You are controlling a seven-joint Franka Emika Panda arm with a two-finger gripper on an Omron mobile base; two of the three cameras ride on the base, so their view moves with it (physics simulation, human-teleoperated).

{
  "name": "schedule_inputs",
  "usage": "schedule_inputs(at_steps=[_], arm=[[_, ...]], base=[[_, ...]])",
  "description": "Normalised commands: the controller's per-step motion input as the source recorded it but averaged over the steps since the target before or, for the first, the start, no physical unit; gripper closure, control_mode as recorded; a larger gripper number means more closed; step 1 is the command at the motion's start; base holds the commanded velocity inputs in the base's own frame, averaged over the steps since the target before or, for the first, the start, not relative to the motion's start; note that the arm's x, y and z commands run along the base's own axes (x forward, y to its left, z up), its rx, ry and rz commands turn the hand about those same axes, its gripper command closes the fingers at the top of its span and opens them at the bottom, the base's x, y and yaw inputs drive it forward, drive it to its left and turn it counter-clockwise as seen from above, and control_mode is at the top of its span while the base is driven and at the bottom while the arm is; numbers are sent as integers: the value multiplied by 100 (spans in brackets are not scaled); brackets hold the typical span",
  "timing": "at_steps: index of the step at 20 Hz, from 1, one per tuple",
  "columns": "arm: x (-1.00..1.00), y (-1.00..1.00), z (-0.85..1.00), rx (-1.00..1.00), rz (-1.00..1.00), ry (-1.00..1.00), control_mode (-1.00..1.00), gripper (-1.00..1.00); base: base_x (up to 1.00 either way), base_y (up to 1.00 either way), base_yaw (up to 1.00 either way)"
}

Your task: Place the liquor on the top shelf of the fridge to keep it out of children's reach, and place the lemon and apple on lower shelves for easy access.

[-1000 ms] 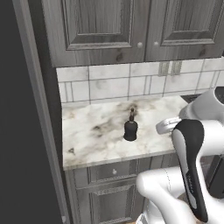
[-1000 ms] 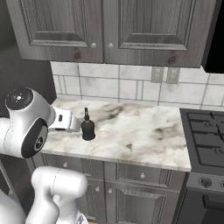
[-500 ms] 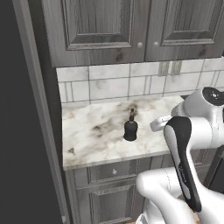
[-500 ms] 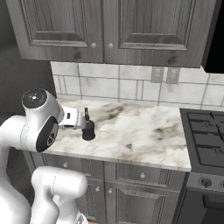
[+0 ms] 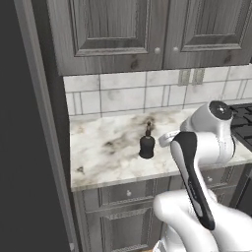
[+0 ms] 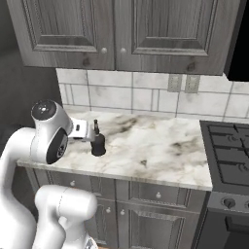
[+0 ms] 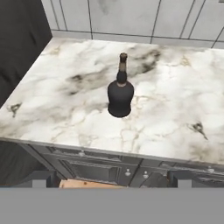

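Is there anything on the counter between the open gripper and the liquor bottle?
Nothing visible: in the hand view, only bare marble counter lies between the open gripper and the upright liquor.

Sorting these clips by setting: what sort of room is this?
A kitchen, rendered: a marble counter under wood-grain cupboards, a tiled backsplash, and a stove beside it.

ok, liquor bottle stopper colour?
Brownish, atop a nearly black liquor bottle standing on the counter; the hand view shows it best.
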Motion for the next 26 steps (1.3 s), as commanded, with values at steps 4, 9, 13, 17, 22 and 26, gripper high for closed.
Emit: schedule_inputs(at_steps=[4, 9, 13, 17, 22, 26], arm=[[40, 22, -26, 0, 0, 1, -100, -100], [38, 17, -24, 0, 0, 0, -100, -100], [38, 0, -22, 0, 0, 0, -100, -100], [36, 0, -16, 2, -1, 0, -100, -100], [33, -4, -1, 4, -2, 0, -100, -100], [27, -12, -4, 2, -4, 0, -100, -100]], base=[[0, 0, 0], [0, 0, 0], [0, 0, 0], [0, 0, 0], [0, 0, 0], [0, 0, 0]])
